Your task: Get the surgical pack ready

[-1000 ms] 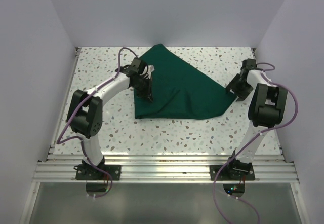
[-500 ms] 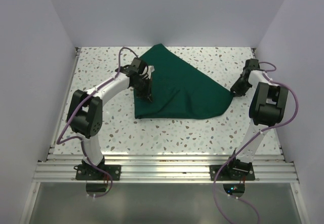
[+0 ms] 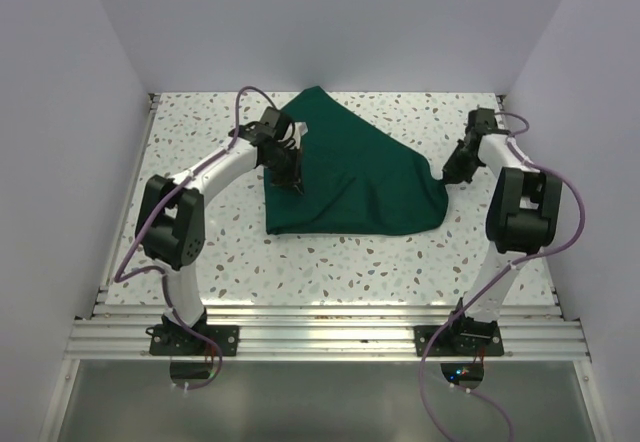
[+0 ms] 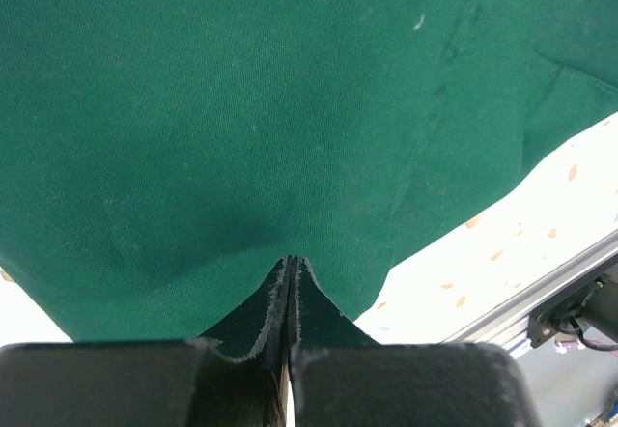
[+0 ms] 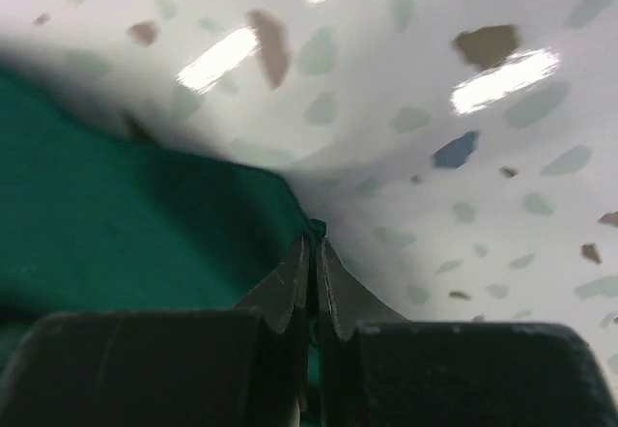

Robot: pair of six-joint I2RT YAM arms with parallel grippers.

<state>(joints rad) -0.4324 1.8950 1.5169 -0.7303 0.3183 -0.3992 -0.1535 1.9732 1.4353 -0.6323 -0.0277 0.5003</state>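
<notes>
From above, the plain dark green matte cloth drape (image 3: 350, 177) lies as a roughly triangular sheet on the middle of the white speckled bench (image 3: 200, 142). One point faces the back wall and a long folded edge faces the aluminium rail (image 3: 320, 334) that carries the arms. The left tool (image 3: 293, 184) hovers over the drape's left part. The right tool (image 3: 447, 174) is at its right corner, where the fabric bunches up a little.

In the left wrist view, the left tool (image 4: 292, 263) has its jaws pressed together with nothing caught between them. The cloth fills most of the view, and a strip of bench (image 4: 541, 205) shows at the right.

In the right wrist view, the right tool (image 5: 314, 248) is narrowed to a slit at the very corner of the drape (image 5: 116, 224). A sliver of green shows between the jaws. The bench (image 5: 435, 79) beyond is blurred.
</notes>
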